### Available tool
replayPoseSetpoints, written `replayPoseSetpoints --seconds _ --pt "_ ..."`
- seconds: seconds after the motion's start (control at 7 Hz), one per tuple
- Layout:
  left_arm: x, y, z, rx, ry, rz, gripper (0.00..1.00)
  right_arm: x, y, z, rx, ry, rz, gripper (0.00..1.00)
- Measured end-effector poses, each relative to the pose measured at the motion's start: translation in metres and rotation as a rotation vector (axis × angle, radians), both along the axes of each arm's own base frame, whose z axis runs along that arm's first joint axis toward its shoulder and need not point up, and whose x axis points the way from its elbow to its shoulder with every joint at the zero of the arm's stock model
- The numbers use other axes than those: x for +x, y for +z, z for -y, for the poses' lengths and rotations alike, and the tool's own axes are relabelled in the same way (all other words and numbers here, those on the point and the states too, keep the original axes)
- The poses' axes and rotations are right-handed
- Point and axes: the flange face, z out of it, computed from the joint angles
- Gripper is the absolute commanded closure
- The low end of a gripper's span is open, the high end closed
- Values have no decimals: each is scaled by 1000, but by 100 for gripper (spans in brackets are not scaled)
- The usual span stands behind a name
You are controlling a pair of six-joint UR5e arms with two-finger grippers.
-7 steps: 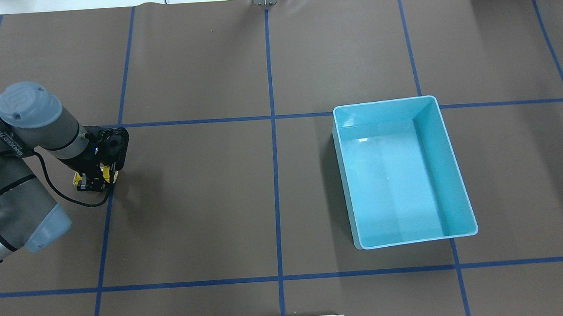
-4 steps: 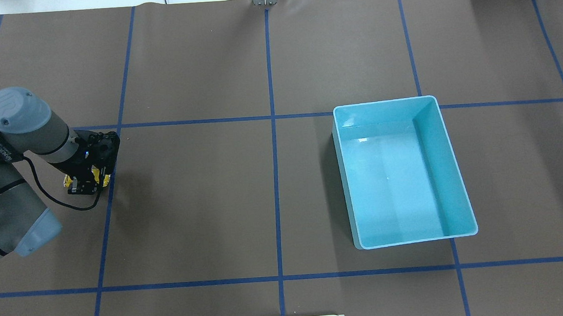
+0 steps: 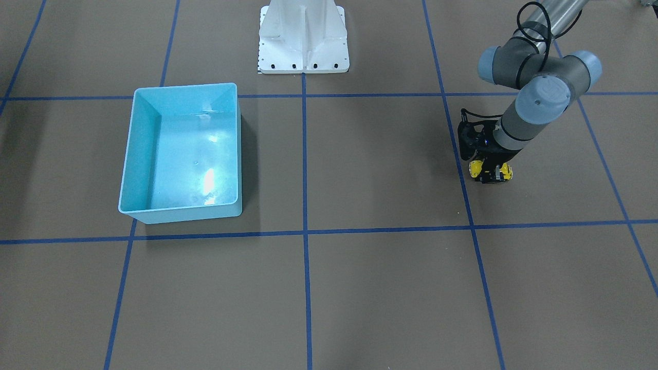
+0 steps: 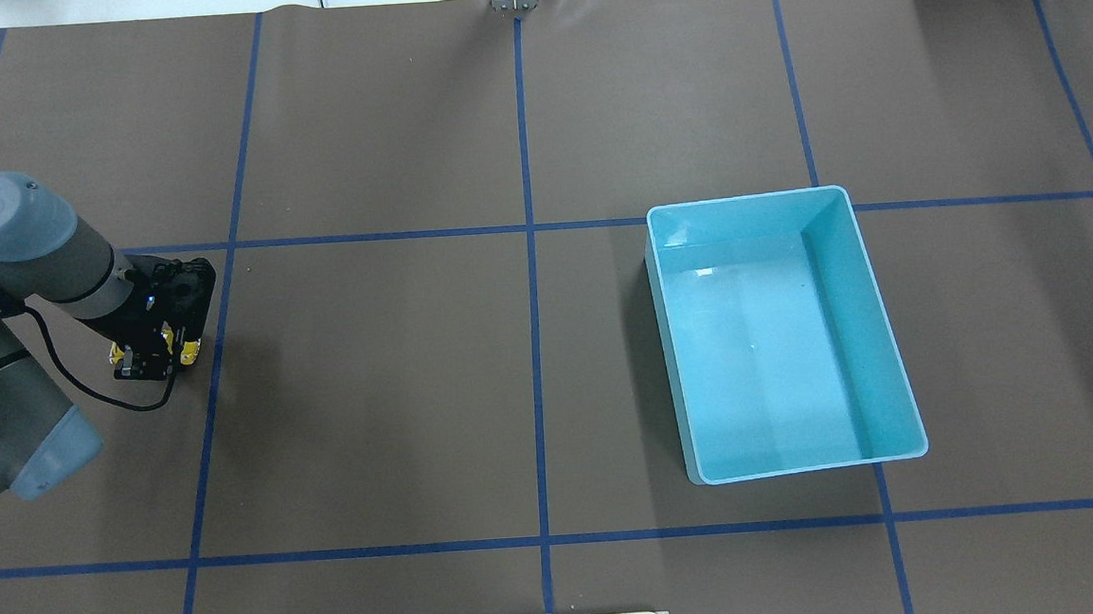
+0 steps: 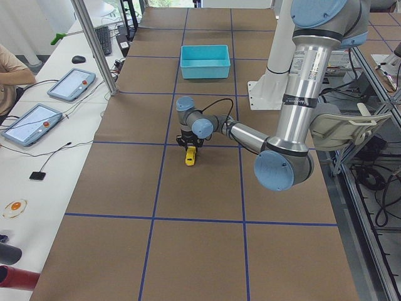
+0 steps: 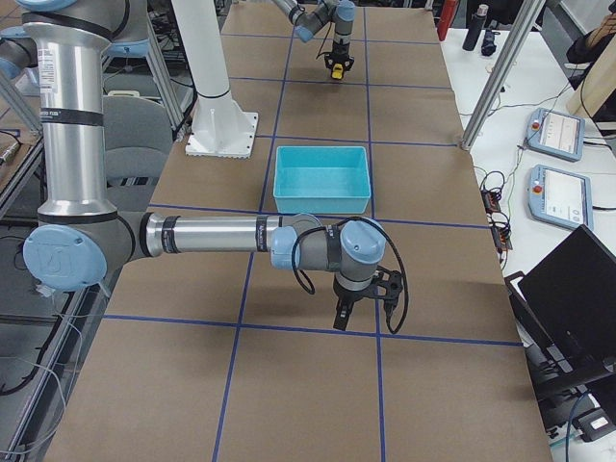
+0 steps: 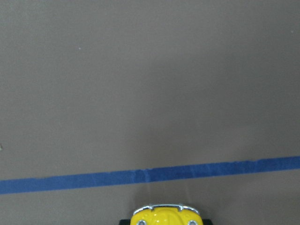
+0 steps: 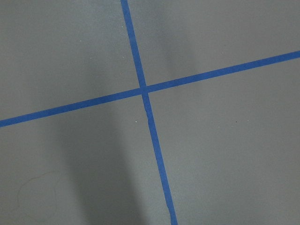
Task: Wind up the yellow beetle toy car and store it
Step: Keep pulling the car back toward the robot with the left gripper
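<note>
The yellow beetle toy car (image 4: 190, 349) sits low on the brown table at the far left, with only its yellow ends showing past my left gripper (image 4: 153, 356). That gripper points down and is shut on the car's sides. The pair also shows in the front-facing view, gripper (image 3: 491, 173) and car (image 3: 476, 167). The left wrist view shows the car's nose (image 7: 164, 216) at the bottom edge, just short of a blue tape line. My right gripper (image 6: 348, 316) shows clearly only in the exterior right view, low over the table; I cannot tell whether it is open or shut.
A light-blue bin (image 4: 749, 198) stands open right of centre, with nothing visible inside; it also shows in the front-facing view (image 3: 180, 209). Blue tape lines grid the brown table. The white robot base plate (image 3: 303, 64) sits at the table's robot side.
My left gripper has slid toward the overhead view's left with the car in it. The bin has not moved.
</note>
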Motion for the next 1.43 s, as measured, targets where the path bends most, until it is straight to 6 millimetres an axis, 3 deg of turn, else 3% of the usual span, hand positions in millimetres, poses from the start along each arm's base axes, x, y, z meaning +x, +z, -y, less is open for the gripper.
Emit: replayPoseSetpoints --seconds 1.43 --pt "-28 30 0 -4 -3 -44 100 -4 -1 1 1 -7 0 0"
